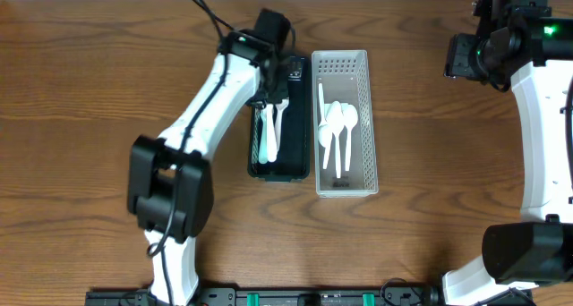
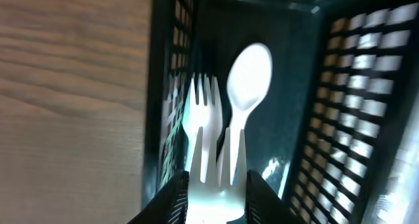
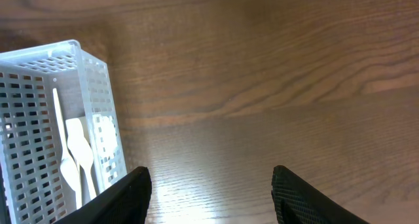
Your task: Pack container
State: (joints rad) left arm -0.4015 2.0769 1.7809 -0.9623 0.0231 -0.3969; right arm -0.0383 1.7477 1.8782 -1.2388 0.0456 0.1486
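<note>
Found white fork (image 2: 201, 119) inside dark tray (image 1: 279, 175), long axis running far to near, tines toward near end. Noted white spoon (image 2: 249, 73) parallel, just right. Left hand (image 2: 216, 198) clamped on fork handle. Right hand (image 3: 209, 185) apart, empty, over table (image 3: 294, 86) right of white basket (image 1: 345, 190).

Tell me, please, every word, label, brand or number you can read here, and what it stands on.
None: no text, label or number shows on the dark basket, the white basket, the plastic cutlery or the wooden table in any view.
</note>
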